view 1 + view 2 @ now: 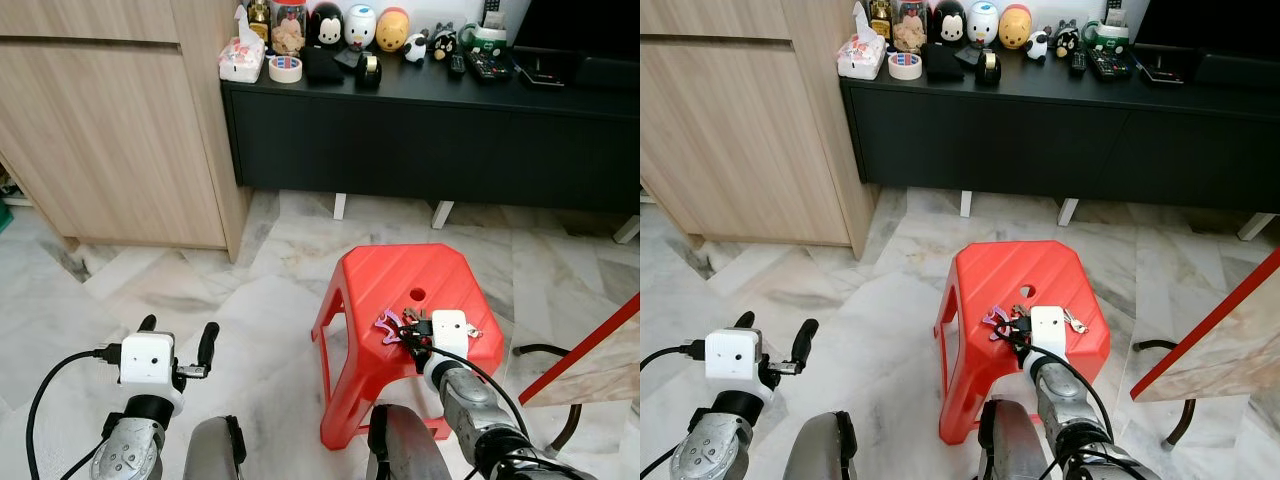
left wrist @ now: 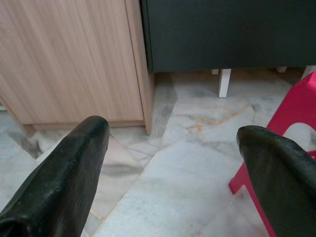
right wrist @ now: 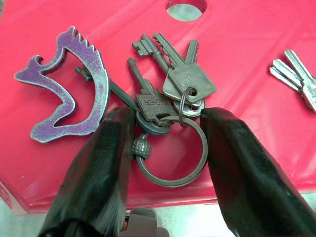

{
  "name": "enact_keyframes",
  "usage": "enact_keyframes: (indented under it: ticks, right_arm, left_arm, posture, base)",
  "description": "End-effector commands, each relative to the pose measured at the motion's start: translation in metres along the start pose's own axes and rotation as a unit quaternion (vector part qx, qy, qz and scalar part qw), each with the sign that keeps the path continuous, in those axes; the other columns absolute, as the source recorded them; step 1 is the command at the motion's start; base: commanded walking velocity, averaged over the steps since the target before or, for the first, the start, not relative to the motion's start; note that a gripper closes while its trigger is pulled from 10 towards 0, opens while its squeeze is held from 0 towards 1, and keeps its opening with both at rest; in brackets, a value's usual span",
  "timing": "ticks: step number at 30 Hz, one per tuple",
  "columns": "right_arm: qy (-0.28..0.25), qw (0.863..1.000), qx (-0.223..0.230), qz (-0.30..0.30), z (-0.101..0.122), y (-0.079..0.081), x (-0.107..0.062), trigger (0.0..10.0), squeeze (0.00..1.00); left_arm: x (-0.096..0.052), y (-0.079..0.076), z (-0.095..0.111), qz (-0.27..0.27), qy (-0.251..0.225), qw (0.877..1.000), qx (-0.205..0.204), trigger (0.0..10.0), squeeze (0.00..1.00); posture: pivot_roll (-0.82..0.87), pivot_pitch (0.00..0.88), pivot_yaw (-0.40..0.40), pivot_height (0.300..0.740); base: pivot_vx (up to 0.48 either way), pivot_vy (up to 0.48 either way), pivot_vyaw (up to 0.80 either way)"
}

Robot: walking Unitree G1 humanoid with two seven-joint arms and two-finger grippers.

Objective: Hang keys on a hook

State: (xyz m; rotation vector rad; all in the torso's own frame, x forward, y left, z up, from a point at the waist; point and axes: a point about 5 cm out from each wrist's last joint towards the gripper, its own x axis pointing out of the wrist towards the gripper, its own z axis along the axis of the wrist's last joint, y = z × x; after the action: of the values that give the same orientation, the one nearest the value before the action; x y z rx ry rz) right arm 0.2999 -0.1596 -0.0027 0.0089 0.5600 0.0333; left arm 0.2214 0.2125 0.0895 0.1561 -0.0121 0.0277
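On top of the red stool (image 1: 400, 275), close to its front edge, lies the bunch of keys (image 3: 170, 84), threaded on a round key ring (image 3: 173, 158) together with a purple metal charm (image 3: 66, 91). We see our right gripper (image 3: 168, 123) down at that bunch, its two black fingers (image 3: 111, 163) closed on the ring, one on each side of it. Farther along the stool's top from the gripper sits a second, smaller pair of silver keys (image 3: 296, 74), apart from the main bunch. Behind the keys the stool has a round hole (image 3: 183, 9). Our left gripper (image 1: 178, 338) hangs over the marble floor (image 1: 250, 310) beside the stool, fingers (image 2: 64, 173) released and wide apart. Beyond the stool stand a black sideboard (image 1: 420, 130) and a wooden cabinet (image 1: 110, 120).
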Motion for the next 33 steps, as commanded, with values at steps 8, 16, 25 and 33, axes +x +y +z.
enact_keyframes:
  ticks: [8, 16, 25, 33]
  right_arm:
    - [0.04, 0.999, 0.025, -0.012, -0.021, -0.002, -0.004, 0.0, 0.0]
    - [0.012, 0.999, 0.042, -0.019, -0.008, -0.003, -0.002, 0.0, 0.0]
    - [-0.039, 0.997, 0.062, -0.016, 0.013, -0.005, 0.001, 0.0, 0.0]
    - [-0.09, 0.995, 0.052, -0.008, 0.032, -0.009, 0.002, 0.0, 0.0]
  left_arm:
    - [0.008, -0.003, -0.004, -0.013, 0.009, 1.0, 0.011, 10.0, 0.0]
    - [0.018, 0.002, -0.004, -0.011, 0.006, 1.0, 0.017, 10.0, 0.0]
    - [0.033, 0.007, -0.004, -0.007, 0.002, 1.0, 0.025, 10.0, 0.0]
    - [0.046, 0.01, -0.006, 0.004, -0.002, 1.0, 0.026, 10.0, 0.0]
  posture:
    - [0.13, 0.068, -0.08, 0.564]
    - [0.14, 0.014, -0.073, 0.564]
    - [0.14, 0.0, -0.066, 0.564]
    - [0.14, 0.0, -0.071, 0.564]
  base:
    - [0.0, 0.0, 0.0]
    - [0.0, 0.0, 0.0]
    - [0.0, 0.0, 0.0]
    - [0.0, 0.0, 0.0]
